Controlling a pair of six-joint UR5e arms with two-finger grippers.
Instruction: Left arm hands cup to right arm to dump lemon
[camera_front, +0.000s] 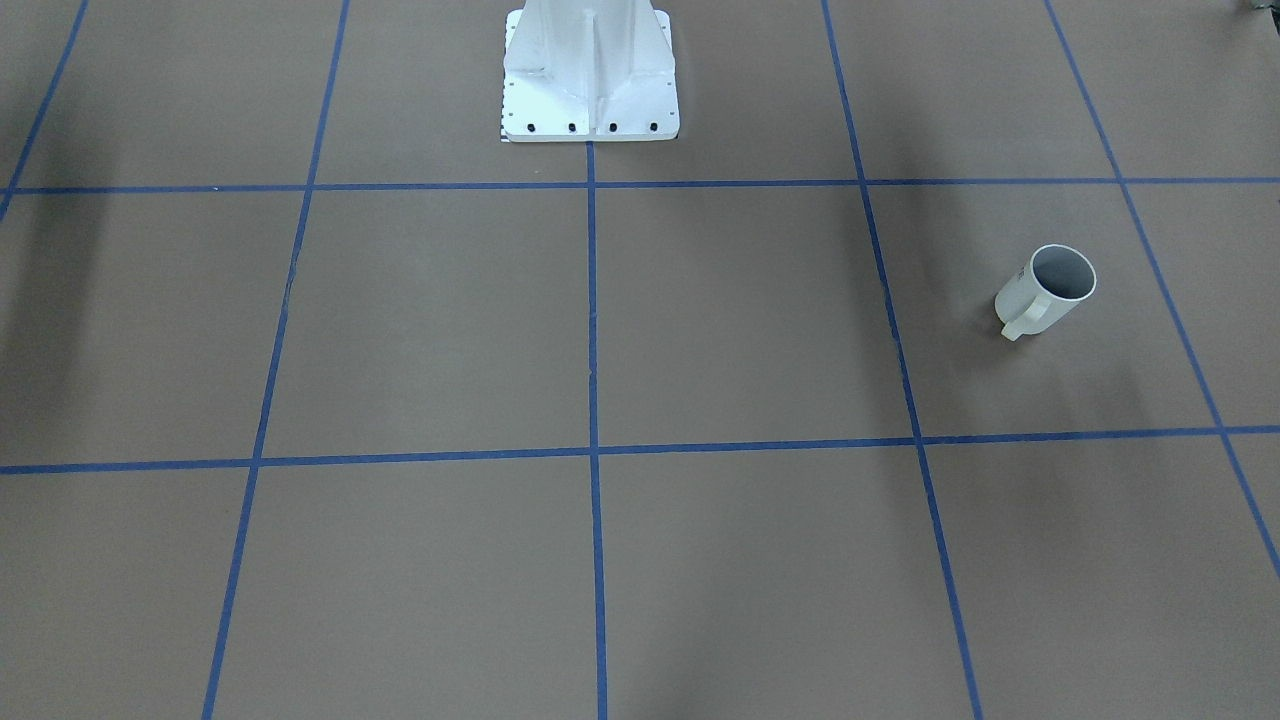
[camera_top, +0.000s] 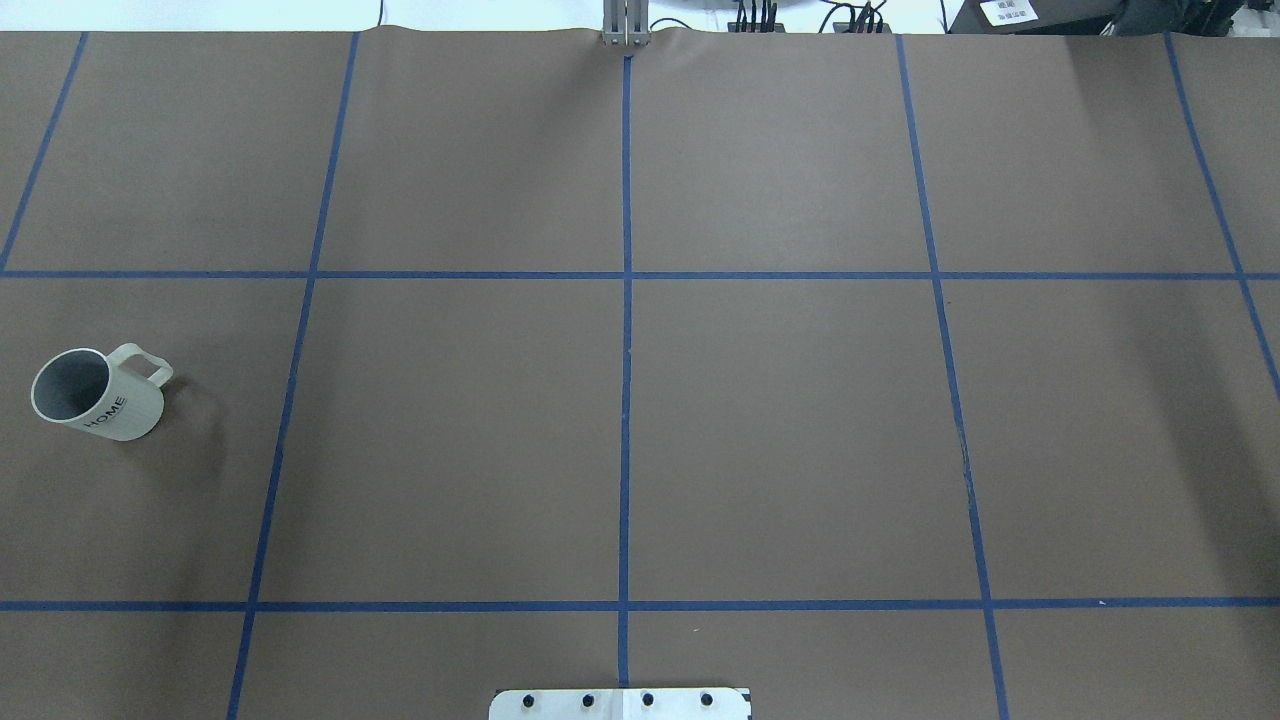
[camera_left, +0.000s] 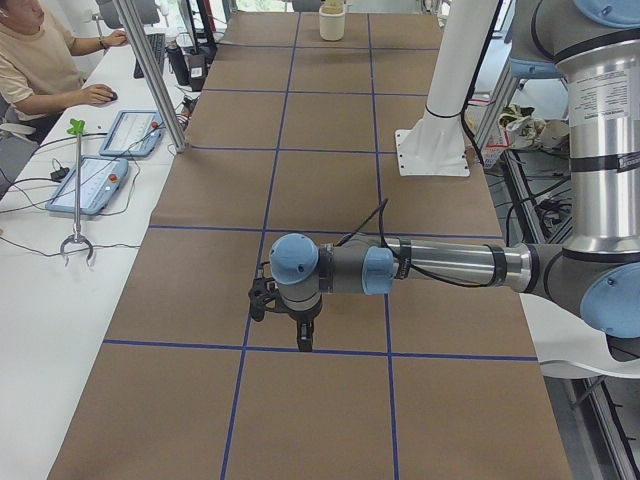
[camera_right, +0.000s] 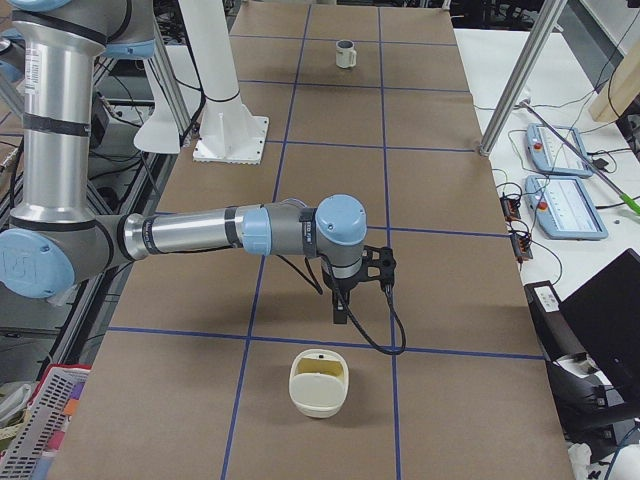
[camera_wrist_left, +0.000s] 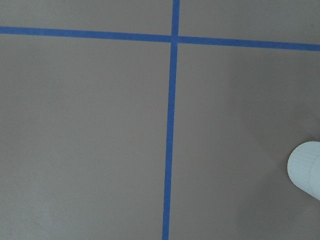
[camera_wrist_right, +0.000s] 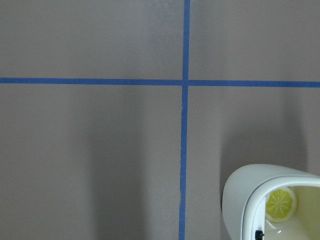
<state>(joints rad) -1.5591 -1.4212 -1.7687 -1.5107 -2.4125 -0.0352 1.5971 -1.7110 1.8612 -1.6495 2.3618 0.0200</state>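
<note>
The cup (camera_top: 98, 395), a white mug with "HOME" on its side, stands upright at the table's far left end; it also shows in the front view (camera_front: 1045, 290) and small in the right-side view (camera_right: 345, 52). Its grey inside looks empty. A white ribbed curve (camera_wrist_left: 306, 170) at the left wrist view's edge looks like its side. The lemon (camera_wrist_right: 280, 204) lies inside a cream container (camera_right: 318, 383) at the right end. My left gripper (camera_left: 303, 342) and right gripper (camera_right: 341, 315) point down above the table, each apart from these things. I cannot tell if they are open.
The robot's white pedestal (camera_front: 590, 75) stands at the table's middle back edge. Blue tape lines (camera_top: 625, 300) grid the brown table. An operator (camera_left: 40, 60) sits at a side desk with control tablets (camera_left: 100, 180). Metal posts (camera_right: 520, 80) stand along that side.
</note>
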